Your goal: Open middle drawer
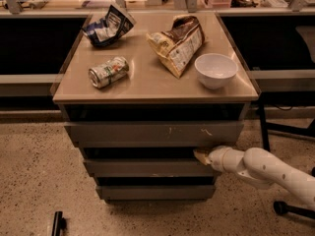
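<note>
The grey cabinet has three drawer fronts. The middle drawer (147,167) is a wide, shallow grey front under the taller top drawer (152,132) with white scratches. It stands out only slightly, with a dark gap above it. My gripper (203,155) is at the top right edge of the middle drawer's front, reaching in from the right on a white arm (266,170). Its tip sits in the gap under the top drawer.
On the cabinet top (147,82) lie a can (108,72), a blue chip bag (108,26), a brown chip bag (179,43) and a white bowl (215,70). The bottom drawer (155,191) is below. A chair base (283,208) is at right.
</note>
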### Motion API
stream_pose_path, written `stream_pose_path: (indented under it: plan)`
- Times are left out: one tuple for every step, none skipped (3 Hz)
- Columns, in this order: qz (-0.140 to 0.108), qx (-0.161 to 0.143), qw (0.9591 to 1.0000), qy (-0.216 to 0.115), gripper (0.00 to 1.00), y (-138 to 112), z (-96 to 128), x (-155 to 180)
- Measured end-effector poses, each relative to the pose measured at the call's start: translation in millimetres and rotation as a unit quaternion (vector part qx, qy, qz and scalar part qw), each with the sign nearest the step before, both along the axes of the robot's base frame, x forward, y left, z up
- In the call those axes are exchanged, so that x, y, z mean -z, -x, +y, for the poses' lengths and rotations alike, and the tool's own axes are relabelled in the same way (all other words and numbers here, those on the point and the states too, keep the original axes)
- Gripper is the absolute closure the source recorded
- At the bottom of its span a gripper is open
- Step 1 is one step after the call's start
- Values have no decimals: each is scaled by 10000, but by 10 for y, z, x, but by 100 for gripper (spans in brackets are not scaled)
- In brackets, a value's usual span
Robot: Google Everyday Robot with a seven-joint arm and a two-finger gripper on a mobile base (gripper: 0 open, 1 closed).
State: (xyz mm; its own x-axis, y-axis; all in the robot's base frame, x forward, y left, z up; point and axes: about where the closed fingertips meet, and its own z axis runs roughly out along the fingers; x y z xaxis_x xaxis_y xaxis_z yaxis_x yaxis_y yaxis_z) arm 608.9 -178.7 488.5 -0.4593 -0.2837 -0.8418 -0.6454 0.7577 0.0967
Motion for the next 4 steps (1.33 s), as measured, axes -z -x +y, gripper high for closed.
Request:
stream_pose_path:
  plan:
    - [-6, -3, 10000, 3, 100, -13, 4, -3]
    - [43, 233, 9997, 49, 100, 10, -24, 115]
    - [10, 523, 9986, 84, 100, 3, -48, 224]
    - [-7, 557, 9984, 104, 100, -15, -61, 224]
